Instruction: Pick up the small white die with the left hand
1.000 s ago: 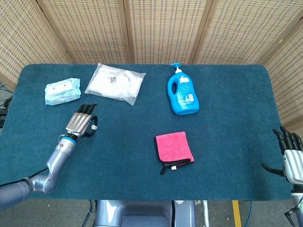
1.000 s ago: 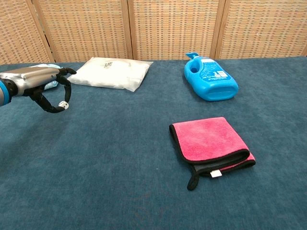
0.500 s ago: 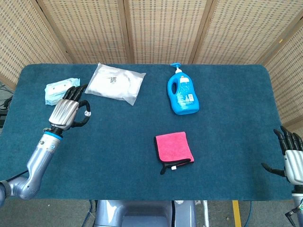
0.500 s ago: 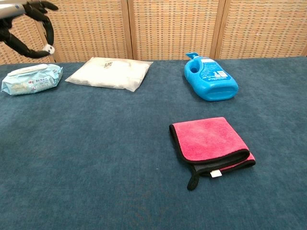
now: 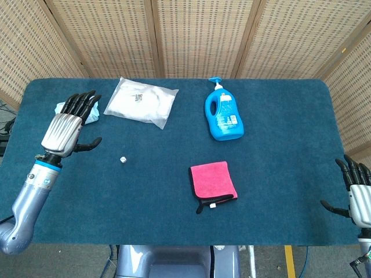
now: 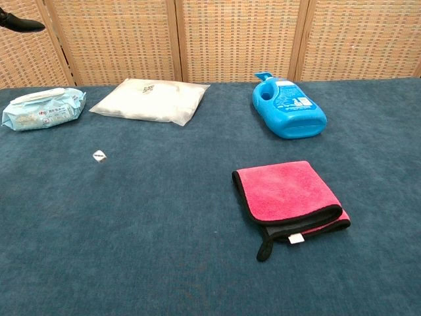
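The small white die lies on the blue table cloth, also seen in the chest view as the die, with nothing touching it. My left hand hovers up and to the left of it, fingers spread and empty; in the chest view only a dark fingertip shows at the top left corner. My right hand hangs open at the table's right edge, holding nothing.
A wet-wipes pack lies at the back left, partly behind my left hand in the head view. A white plastic bag, a blue detergent bottle and a folded pink cloth also lie on the table.
My left hand rose, then its fingers opened. The die it pinched has left the hand and now lies on the cloth to its right.
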